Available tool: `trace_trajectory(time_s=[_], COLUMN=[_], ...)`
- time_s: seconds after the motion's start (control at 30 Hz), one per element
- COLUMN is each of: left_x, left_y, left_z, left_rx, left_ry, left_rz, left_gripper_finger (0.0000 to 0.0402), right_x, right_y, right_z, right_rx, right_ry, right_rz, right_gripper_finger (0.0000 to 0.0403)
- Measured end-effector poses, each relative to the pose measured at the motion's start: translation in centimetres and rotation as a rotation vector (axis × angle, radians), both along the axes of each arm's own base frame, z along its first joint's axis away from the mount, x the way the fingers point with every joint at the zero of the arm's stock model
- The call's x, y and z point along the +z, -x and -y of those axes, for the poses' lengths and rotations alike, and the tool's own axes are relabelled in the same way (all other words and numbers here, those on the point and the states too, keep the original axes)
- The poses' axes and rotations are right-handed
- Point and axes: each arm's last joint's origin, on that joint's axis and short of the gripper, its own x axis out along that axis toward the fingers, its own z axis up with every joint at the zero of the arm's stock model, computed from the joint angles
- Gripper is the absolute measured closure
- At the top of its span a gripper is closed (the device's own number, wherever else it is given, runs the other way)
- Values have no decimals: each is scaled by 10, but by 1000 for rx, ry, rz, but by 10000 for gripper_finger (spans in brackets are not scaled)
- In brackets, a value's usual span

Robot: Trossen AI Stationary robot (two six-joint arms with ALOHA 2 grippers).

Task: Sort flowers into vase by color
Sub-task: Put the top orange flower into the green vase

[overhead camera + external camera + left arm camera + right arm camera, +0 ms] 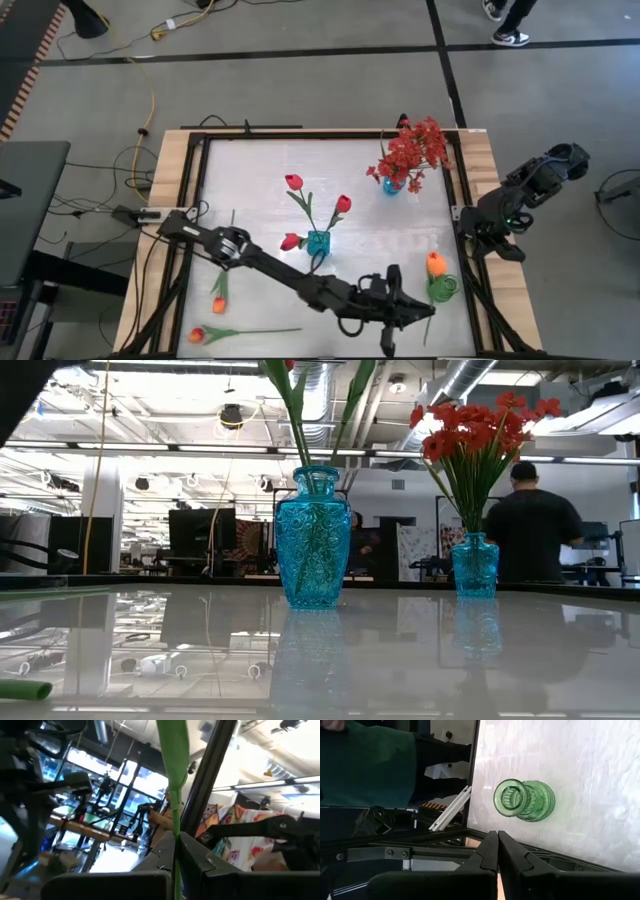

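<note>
On the left part of the worktop [250,180] two orange tulip buds lie flat — one [218,303] near the left frame, the other [197,335] at the near edge with its long stem stretched to the right. In the middle the blue vase [318,242] stands with three red tulips [293,181] in it. Behind it to the right, the small blue vase [391,186] carries the bushy red spray [413,148]. At the right, an orange tulip [435,264] shows just over the green vase [444,288].

The left gripper [410,315] reaches across to the near right area, and its fingers [210,870] are closed tight on a thin green stem [176,795], which runs up between them in the left wrist view. I judge this stem belongs to the orange tulip near the green vase, so the flower is being put in or is just arriving there.

What could go wrong: the stem is thin and flexible, so it may bend against the rim and miss the narrow mouth; also a sideways pull from the arm could tip the light vase.

The right gripper [496,851] waits at the right edge of the worktop — its fingers are pressed together and hold nothing.
</note>
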Motion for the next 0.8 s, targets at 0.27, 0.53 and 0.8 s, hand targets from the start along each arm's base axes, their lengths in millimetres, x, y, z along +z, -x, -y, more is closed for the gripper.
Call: trace_trajectory(time_s=[0.27,0.53,0.8], left_x=[-20,-23,-27], left_y=[-20,-29,-41], left_z=[-16,-35,-64], left_rx=[44,162,191], left_ry=[7,-93,-149], left_rz=[45,27,-10], left_gripper_finger=[401,401,401], right_x=[0,0,0], right_y=[0,0,0], right_z=[0,0,0], right_rx=[-7,-8,-12], right_ry=[-2,0,3], right_rz=[-6,-7,-7], right_gripper_finger=[370,371,372])
